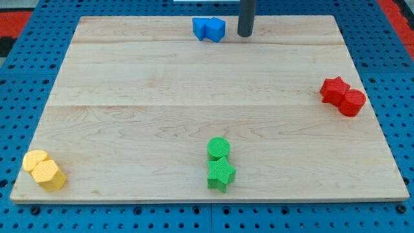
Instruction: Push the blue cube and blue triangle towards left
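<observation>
The blue cube (215,29) and the blue triangle (201,27) sit touching each other at the view's top edge of the wooden board (194,97), a little left of centre top. The triangle is on the left, the cube on the right. My tip (245,34) is the lower end of a dark rod that comes down from the view's top. It stands just to the right of the blue cube, a small gap apart, not touching it.
A red star-like block (334,89) and a red cylinder (353,103) touch at the view's right. A green cylinder (218,148) and green star (220,173) sit at bottom centre. Two yellow blocks (44,170) lie at bottom left.
</observation>
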{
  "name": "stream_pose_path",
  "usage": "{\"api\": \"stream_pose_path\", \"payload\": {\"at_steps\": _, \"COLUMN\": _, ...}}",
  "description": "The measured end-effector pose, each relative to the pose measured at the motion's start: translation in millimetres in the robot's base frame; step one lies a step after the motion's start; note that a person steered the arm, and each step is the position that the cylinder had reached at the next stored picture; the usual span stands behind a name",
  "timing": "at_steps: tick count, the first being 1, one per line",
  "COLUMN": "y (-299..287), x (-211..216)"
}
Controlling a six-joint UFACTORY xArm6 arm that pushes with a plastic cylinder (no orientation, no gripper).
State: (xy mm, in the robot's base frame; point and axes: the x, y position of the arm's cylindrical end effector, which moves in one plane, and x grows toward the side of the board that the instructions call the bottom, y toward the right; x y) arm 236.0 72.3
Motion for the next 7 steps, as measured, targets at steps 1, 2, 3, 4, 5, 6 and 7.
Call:
{"api": "stream_pose_path", "payload": {"at_steps": 1, "y": -15.2, "x": -8.1}}
{"api": "stream_pose_path", "payload": {"at_steps": 2, "y": -23.7, "x": -8.1}}
{"api": "stream_pose_path", "payload": {"at_steps": 3, "y": -31.7, "x": -8.1}}
{"api": "stream_pose_path", "payload": {"at_steps": 4, "y": -42.7, "x": -8.1}}
{"api": "stream_pose_path", "payload": {"at_steps": 5, "y": -45.8, "x": -8.1}}
{"api": "stream_pose_path", "payload": {"at_steps": 6, "y": -48.6, "x": -8.1}}
{"api": "stream_pose_path", "payload": {"at_steps": 7, "y": -59.0, "x": -8.1}}
